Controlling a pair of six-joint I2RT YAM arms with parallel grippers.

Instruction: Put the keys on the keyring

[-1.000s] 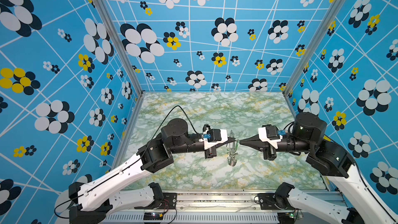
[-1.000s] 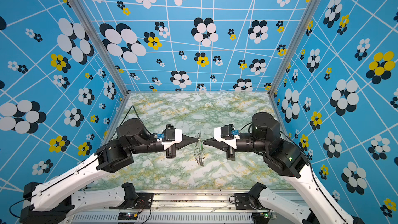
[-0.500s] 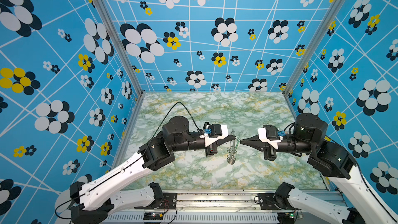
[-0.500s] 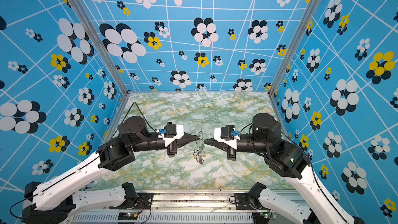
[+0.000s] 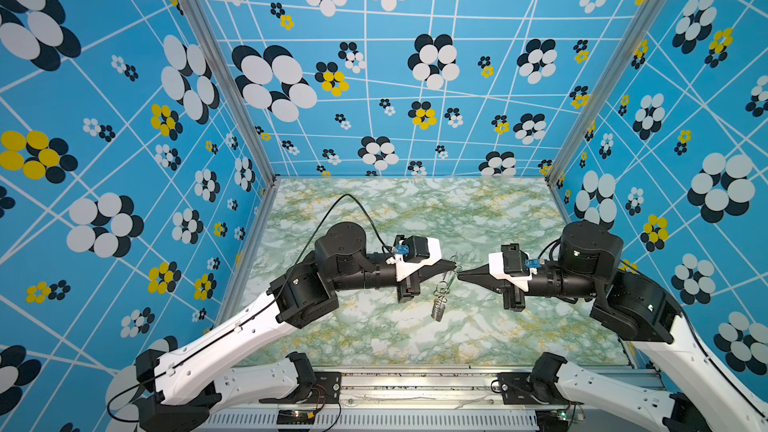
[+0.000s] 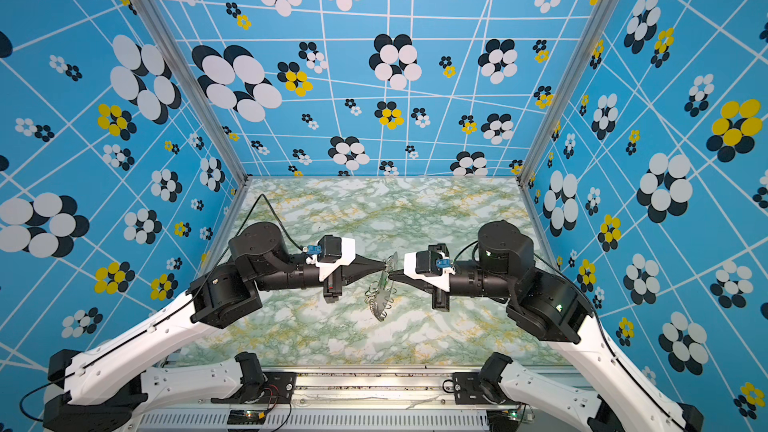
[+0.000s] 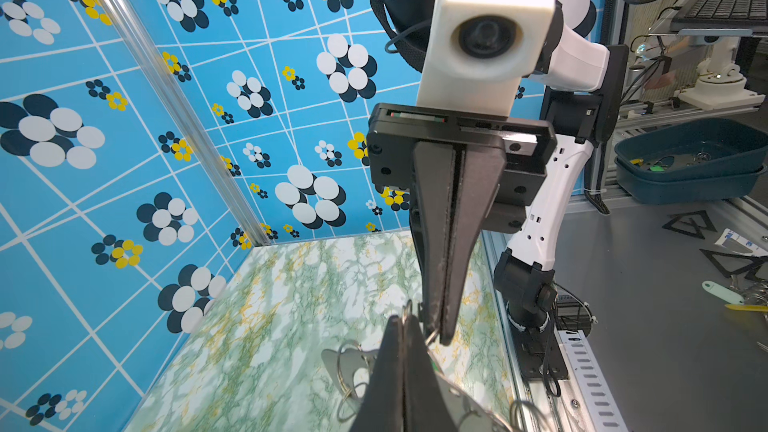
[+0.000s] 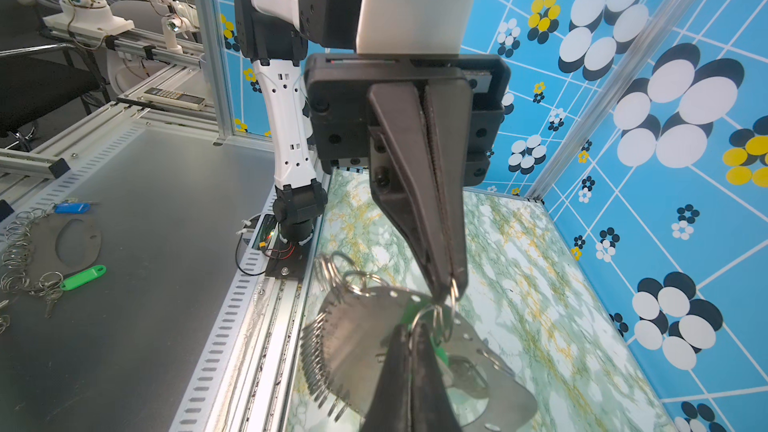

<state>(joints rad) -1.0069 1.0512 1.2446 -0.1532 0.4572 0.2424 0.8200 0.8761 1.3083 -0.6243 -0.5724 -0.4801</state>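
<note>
The keyring, a flat grey plate fringed with silver wire loops, hangs above the marbled table between the two grippers. My left gripper is shut, with one wire loop pinched at its tips. My right gripper faces it tip to tip and is shut on another wire loop. The green key shows just behind that loop, against the plate. I cannot tell whether the key is threaded on a loop.
Blue flowered walls close in the marbled table on three sides. Outside, on the grey bench, lie a spare ring with a green tag and a blue tag, and stacked dark-blue trays.
The left arm has barely moved and its gripper is still at about the same height. Both grippers stay shut and the keyring hangs almost where it was.
</note>
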